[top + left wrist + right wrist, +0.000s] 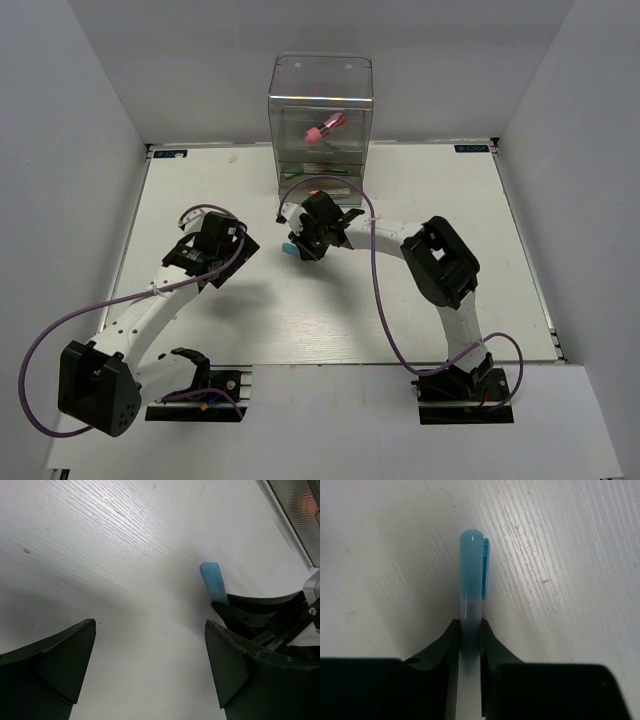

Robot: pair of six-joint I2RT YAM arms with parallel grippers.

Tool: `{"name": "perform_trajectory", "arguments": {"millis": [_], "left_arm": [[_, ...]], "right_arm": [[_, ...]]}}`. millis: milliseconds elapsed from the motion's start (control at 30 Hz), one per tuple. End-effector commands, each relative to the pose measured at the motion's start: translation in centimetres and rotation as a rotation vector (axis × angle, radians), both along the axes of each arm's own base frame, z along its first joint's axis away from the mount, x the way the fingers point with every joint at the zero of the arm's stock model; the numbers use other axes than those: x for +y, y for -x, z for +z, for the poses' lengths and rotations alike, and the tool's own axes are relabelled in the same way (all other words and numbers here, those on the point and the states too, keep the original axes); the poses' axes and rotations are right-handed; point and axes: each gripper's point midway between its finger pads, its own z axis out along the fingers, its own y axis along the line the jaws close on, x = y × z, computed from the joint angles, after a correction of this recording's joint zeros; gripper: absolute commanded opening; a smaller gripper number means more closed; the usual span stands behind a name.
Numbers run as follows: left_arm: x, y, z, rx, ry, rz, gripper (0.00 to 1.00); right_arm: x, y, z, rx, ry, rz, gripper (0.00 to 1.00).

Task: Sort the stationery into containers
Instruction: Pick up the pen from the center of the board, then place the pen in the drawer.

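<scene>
- Just in front of clear plastic drawer box (320, 100): right pincer (470, 626) pinching smooth, round-ended blue-capped marker (471, 570).
- Further left of box: left pincer (150, 625) spread wide over white, wood-grained surface (300, 320).
- Inside box, upper part: stubby pink tube (322, 129).

marker (471, 570) in right tool (470, 630) | before box (320, 95) | tube (322, 130) in box

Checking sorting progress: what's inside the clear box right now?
A pink-red tube lies in the upper part of the clear box. What the lower drawers hold cannot be made out from above.
</scene>
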Motion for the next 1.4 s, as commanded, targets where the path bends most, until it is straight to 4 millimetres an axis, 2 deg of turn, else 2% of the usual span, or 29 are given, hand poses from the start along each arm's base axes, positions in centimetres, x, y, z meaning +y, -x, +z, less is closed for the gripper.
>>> {"name": "perform_trajectory", "arguments": {"millis": [0,33,67,100,133,167,233,267,300,333,400,433,467,600,667,700,733,767,800,867,933,967,1067,1100,1133,1167,1233,1267,1367], "left_arm": [[0.6,0.6,-0.6,0.008,-0.006,0.026,1.00],[0.5,0.4,-0.4,0.000,-0.002,0.026,1.00],[0.5,0.4,-0.7,0.008,-0.006,0.026,1.00],[0.5,0.4,-0.7,0.009,-0.006,0.026,1.00],[0.5,0.4,-0.7,0.009,-0.006,0.026,1.00],[0.5,0.4,-1.0,0.018,-0.010,0.026,1.00],[0.3,0.5,-1.2,0.021,-0.003,0.021,1.00],[0.2,0.5,-1.2,0.024,0.004,0.015,1.00],[0.1,0.3,-1.1,0.014,0.008,0.015,1.00],[-0.1,0.5,-1.4,0.019,0.016,0.008,1.00],[-0.3,0.6,-1.9,0.031,0.021,0.002,1.00],[-0.3,0.6,-1.9,0.031,0.021,0.002,1.00],[-0.5,0.4,-1.8,0.026,0.031,-0.004,1.00],[-0.5,0.4,-1.8,0.026,0.031,-0.004,1.00],[-0.5,0.4,-2.0,0.034,0.028,-0.004,1.00],[-0.5,0.4,-2.0,0.034,0.028,-0.004,1.00],[-0.6,0.2,-1.9,0.026,0.031,-0.004,1.00],[-0.7,0.3,-1.9,0.029,0.039,-0.010,1.00],[-0.7,0.3,-2.1,0.029,0.039,-0.010,1.00],[-0.7,0.3,-2.1,0.029,0.039,-0.010,1.00],[-0.7,0.4,-2.4,0.038,0.036,-0.010,1.00],[-0.7,0.4,-2.4,0.038,0.036,-0.010,1.00],[-0.7,0.4,-2.4,0.038,0.036,-0.010,1.00],[-0.7,0.4,-2.4,0.038,0.036,-0.010,1.00],[-0.7,0.4,-2.4,0.038,0.036,-0.010,1.00],[-0.7,0.4,-2.4,0.038,0.036,-0.010,1.00],[-0.7,0.4,-2.4,0.038,0.036,-0.010,1.00],[-0.7,0.4,-2.6,0.046,0.032,-0.010,1.00],[-0.9,0.3,-2.8,0.050,0.039,-0.015,1.00]], "right_arm": [[-1.2,0.4,-0.6,-0.001,0.056,-0.010,0.12],[-1.3,0.3,-0.4,-0.010,0.051,0.003,0.05],[-1.3,-0.1,1.1,-0.045,0.027,0.002,0.00],[-1.8,-0.2,1.1,-0.061,0.033,0.004,0.00],[-1.7,-1.5,2.8,-0.137,0.010,-0.004,0.00],[-1.9,-2.0,3.2,-0.167,0.007,-0.007,0.00],[-3.0,-4.7,5.6,-0.297,0.013,-0.049,0.00],[-3.5,-6.8,7.2,-0.396,0.016,-0.037,0.00],[-3.2,-7.8,8.5,-0.458,0.003,-0.042,0.00],[-4.4,-9.3,8.9,-0.499,0.042,-0.082,0.00],[-4.6,-12.4,12.0,-0.611,0.028,-0.088,0.00],[-5.5,-13.6,12.2,-0.622,0.033,-0.096,0.00],[-5.2,-14.2,13.1,-0.656,0.034,-0.072,0.00],[-5.7,-16.3,13.6,-0.787,0.096,0.041,0.00],[-5.2,-16.7,13.9,-0.832,0.090,0.111,0.00],[-5.2,-17.0,12.9,-0.830,0.109,0.131,0.00],[-4.9,-17.6,13.8,-0.855,0.100,0.136,0.00],[-4.9,-18.1,13.7,-0.883,0.122,0.171,0.00],[-4.9,-18.9,12.6,-0.881,0.138,0.183,0.00],[-4.9,-20.0,13.1,-0.931,0.159,0.195,0.00],[-4.7,-21.0,12.3,-0.949,0.164,0.195,0.00],[-4.5,-21.7,12.7,-0.968,0.163,0.193,0.00],[-4.3,-22.6,13.1,-0.987,0.165,0.181,0.00],[-4.2,-22.5,12.5,-0.974,0.172,0.194,0.00],[-4.3,-22.7,12.4,-0.964,0.167,0.194,0.02],[-4.4,-22.4,11.8,-0.939,0.177,0.202,0.16],[-4.3,-21.9,11.8,-0.913,0.152,0.213,0.28],[-4.3,-21.5,12.1,-0.898,0.141,0.220,0.44],[-4.3,-20.6,12.2,-0.865,0.118,0.224,0.62]]}}
